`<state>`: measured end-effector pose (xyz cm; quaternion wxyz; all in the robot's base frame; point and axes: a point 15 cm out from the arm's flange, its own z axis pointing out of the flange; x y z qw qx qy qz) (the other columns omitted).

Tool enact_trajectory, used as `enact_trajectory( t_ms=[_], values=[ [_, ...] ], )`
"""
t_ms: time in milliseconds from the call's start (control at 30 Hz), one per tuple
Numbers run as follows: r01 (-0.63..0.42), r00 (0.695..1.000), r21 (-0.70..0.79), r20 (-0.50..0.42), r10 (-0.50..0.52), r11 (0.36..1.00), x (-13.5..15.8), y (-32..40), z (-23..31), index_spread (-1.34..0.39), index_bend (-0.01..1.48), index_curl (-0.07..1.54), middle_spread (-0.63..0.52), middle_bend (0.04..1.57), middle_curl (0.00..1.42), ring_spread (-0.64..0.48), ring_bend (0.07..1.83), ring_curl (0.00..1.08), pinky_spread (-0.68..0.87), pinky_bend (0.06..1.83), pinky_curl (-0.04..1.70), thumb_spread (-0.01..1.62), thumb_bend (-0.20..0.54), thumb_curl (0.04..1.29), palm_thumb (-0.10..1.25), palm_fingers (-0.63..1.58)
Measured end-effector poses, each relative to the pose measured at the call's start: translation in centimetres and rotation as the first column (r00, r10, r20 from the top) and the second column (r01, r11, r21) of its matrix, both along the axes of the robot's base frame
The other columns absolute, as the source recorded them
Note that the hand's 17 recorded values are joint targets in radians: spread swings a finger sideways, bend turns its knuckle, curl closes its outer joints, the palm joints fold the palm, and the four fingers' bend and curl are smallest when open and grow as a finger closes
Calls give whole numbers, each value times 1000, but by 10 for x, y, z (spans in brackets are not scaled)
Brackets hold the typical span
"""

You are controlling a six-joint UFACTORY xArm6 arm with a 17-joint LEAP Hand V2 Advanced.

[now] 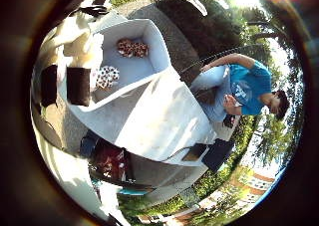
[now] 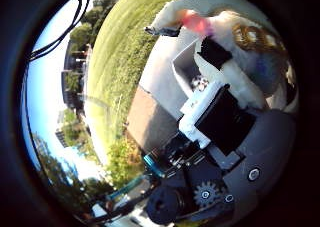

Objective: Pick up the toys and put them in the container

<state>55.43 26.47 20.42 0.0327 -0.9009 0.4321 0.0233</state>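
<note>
**Two spotted toys in the white box, the hand empty**

The white container (image 1: 149, 47) is an open box with tall walls. It stands on a white table (image 1: 164, 121) out on the pavement. Two toys lie on its floor. A brown spotted toy (image 1: 132, 48) lies near the far wall. A black and white spotted toy (image 1: 106, 76) lies close to the near wall, beside the hand's fingers (image 1: 79, 85). I cannot tell which way either toy points.

The hand (image 2: 220, 117) holds no toy.
</note>
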Motion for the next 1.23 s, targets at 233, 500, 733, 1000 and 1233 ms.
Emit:
enact_trajectory(
  t_ms=[233, 500, 733, 1000, 1233],
  values=[
    [15, 999, 11, 41, -16, 1000, 22, 7, -38, -1038, 1050, -9, -216, 1213, 1099, -128, 1442, 881, 139, 1533, 895, 1215, -26, 563, 933, 816],
    [57, 998, -24, -13, -57, 998, 22, -10, -81, -538, 943, 38, -107, 553, 803, 87, 1140, 725, 298, 1378, 816, 1185, -40, 529, 811, 115],
    [-2, 1000, -55, -4, 2, 998, 28, -24, -92, -431, 560, 51, 13, 219, 529, 245, 737, 442, 435, 1162, 624, 1117, -37, 495, 744, -105],
    [-1, 1000, -41, 24, 2, 999, 34, -21, -82, -423, 359, 119, 38, 159, 418, 271, 626, 364, 485, 1026, 526, 1102, -31, 463, 719, -30],
    [32, 997, -5, 66, -31, 999, 35, -35, -11, -397, 327, 184, 43, 165, 370, 272, 560, 331, 493, 910, 453, 1120, -25, 453, 740, -10]
  ],
)
